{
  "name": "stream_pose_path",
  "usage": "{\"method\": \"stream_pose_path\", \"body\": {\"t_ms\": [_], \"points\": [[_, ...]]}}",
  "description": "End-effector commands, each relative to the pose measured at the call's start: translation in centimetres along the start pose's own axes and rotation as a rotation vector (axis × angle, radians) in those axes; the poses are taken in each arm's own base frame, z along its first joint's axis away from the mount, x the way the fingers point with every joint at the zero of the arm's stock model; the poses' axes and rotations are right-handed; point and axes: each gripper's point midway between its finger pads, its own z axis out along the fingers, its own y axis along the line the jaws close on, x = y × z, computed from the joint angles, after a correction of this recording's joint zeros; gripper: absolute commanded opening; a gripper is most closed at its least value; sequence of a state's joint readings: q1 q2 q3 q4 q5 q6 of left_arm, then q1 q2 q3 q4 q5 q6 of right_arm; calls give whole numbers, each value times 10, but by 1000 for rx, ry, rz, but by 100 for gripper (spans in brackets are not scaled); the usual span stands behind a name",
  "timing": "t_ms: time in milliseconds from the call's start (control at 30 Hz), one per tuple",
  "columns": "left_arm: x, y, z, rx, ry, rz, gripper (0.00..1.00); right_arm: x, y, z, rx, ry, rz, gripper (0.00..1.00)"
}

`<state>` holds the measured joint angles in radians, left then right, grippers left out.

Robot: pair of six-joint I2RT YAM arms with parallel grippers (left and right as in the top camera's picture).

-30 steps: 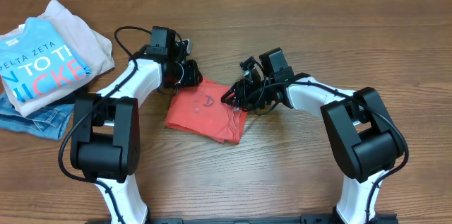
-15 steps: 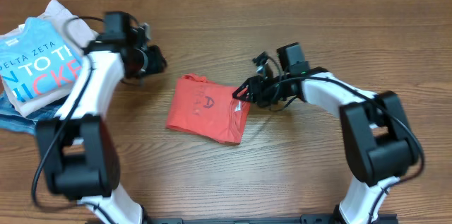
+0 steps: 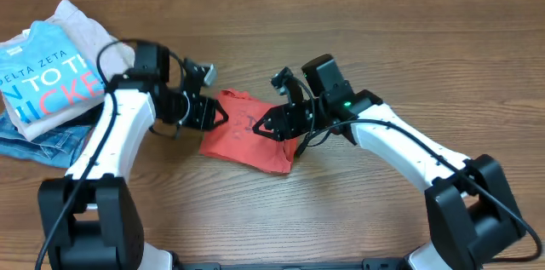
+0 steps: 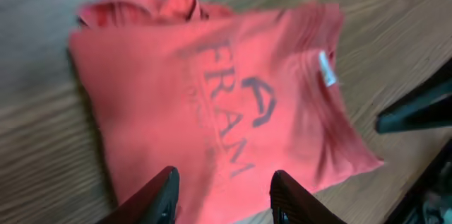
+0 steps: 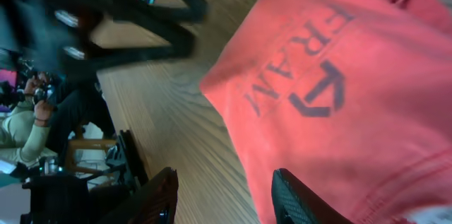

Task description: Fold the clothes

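Note:
The clothes, a coral-red T-shirt (image 3: 247,140), lie folded into a small rectangle mid-table, dark lettering facing up (image 4: 233,125). In the overhead view my left gripper (image 3: 218,116) hangs at the shirt's upper left edge. My right gripper (image 3: 261,128) is over the shirt's upper middle. The left wrist view has the shirt (image 4: 212,90) filling the frame, and that gripper (image 4: 224,194) stands open above it with nothing held. From the right wrist, the open gripper (image 5: 224,197) straddles the shirt's edge (image 5: 332,97), one finger over wood, one over cloth.
A pile at the far left holds a bright blue T-shirt (image 3: 51,83), a beige garment (image 3: 106,44) and blue jeans (image 3: 43,146). Bare wooden table (image 3: 358,210) surrounds the red shirt. The two grippers are close together above it.
The left arm swung out to the left, then came back to the shirt's left edge. The right gripper moved left from the shirt's right edge onto it. Both jaws widened.

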<state>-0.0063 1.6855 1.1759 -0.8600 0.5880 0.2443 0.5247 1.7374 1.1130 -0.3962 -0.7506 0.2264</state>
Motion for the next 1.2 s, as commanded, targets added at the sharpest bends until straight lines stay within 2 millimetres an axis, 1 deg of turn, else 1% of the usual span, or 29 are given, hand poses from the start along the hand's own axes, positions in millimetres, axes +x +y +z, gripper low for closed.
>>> {"method": "stream_pose_path", "body": {"t_ms": [0,33,67,133,200,267,300,400,433,467,533,567,633,667,733,767,833,867,933,1000,1067,1100,1133,1167], "points": [[22,1,27,78,31,-5,46,11,-17,18,22,44,92,47],[24,4,31,79,33,-17,46,14,-20,23,25,58,109,47],[26,8,39,80,40,-31,46,20,-25,31,28,80,144,47],[29,13,47,82,54,-41,46,25,-30,39,33,97,177,47],[35,21,57,77,84,-61,46,32,-40,46,46,120,226,47],[43,29,67,68,122,-88,46,43,-50,51,63,158,275,47],[49,37,71,37,149,-116,45,51,-55,55,73,180,304,47],[61,54,75,-54,200,-163,45,68,-71,62,94,210,351,48],[64,59,75,-87,213,-182,45,72,-79,63,119,209,368,48],[69,67,73,-140,234,-212,45,76,-93,63,165,194,397,48],[77,73,70,-187,265,-255,45,71,-98,60,174,171,395,49],[81,71,69,-186,282,-269,45,68,-105,58,199,155,397,50],[91,67,66,-181,320,-300,45,65,-111,54,212,140,404,51],[98,64,64,-176,350,-319,44,59,-115,51,210,120,387,51],[104,61,62,-172,379,-338,42,52,-123,44,213,94,376,51],[108,59,60,-170,396,-354,41,47,-132,39,230,66,381,51],[114,55,58,-167,418,-393,40,34,-142,31,237,18,357,51],[116,52,57,-156,428,-403,40,26,-146,26,238,-4,331,51],[121,39,56,-106,456,-428,37,10,-150,18,243,-36,271,52],[123,30,54,-70,472,-428,32,-4,-150,12,246,-54,215,53],[119,17,47,-14,454,-401,32,-18,-143,5,248,-56,156,54],[116,14,43,-10,443,-388,32,-22,-141,2,250,-56,149,54],[108,9,32,-21,396,-356,32,-34,-132,-9,258,-64,123,54],[103,7,26,-28,368,-339,33,-42,-127,-18,271,-71,104,54]]}}
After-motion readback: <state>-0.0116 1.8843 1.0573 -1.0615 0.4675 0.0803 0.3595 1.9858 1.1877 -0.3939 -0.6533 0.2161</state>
